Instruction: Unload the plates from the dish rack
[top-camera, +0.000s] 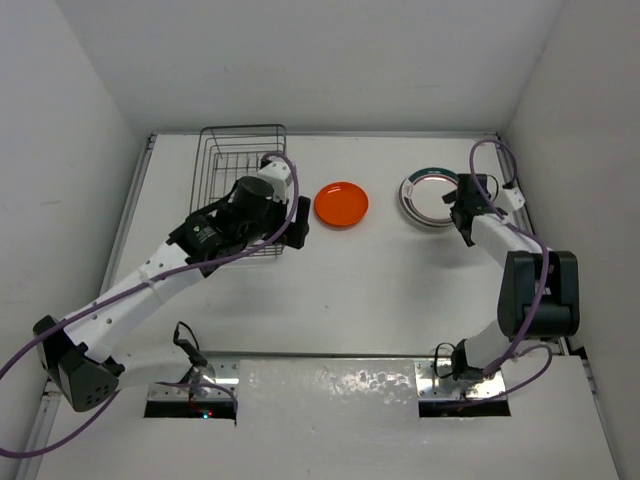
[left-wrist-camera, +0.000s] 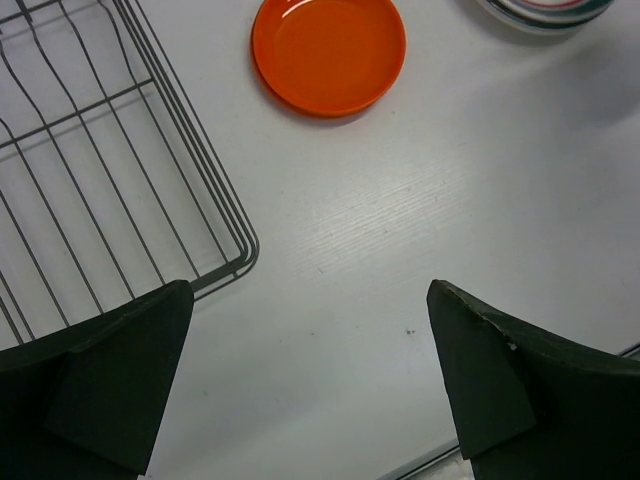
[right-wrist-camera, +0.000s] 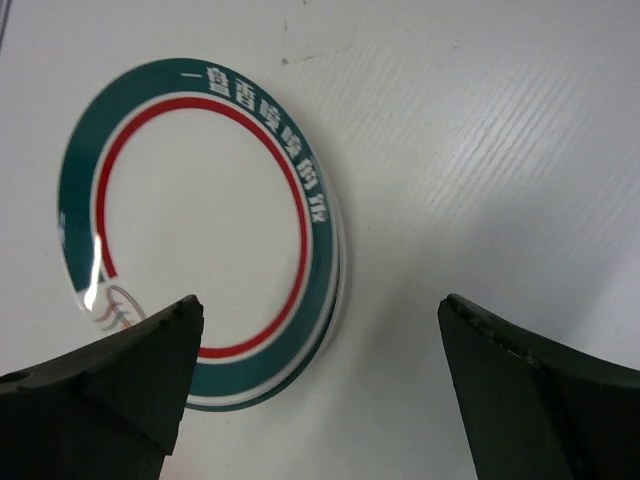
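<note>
You have one wire dish rack (top-camera: 243, 180), one orange plate (top-camera: 341, 203) and one stack of white plates (top-camera: 427, 198), all resting on the white worktop (top-camera: 350, 290). The right wrist view shows a second rim under the top plate of the stack, so it holds at least two; you cannot count them exactly.

The rack is dark thin metal wire, rectangular, with raised sides and a rounded corner. The orange plate is round, glossy and plain, with a shallow raised rim. The top white plate is round and shiny, with a broad teal band carrying white characters and a thin red ring inside it. The worktop has a fine ribbed grain.

Your left fingers (left-wrist-camera: 110, 380) are spread wide and hold nothing. They hang over bare worktop at the rack's near right corner, and the orange plate lies ahead of them, apart from the rack. Your right fingers (right-wrist-camera: 110, 400) are also spread wide and hold nothing. The white stack lies ahead of them, in front of the left-hand finger in that view, untouched. The orange plate sits between the rack and the stack.
</note>
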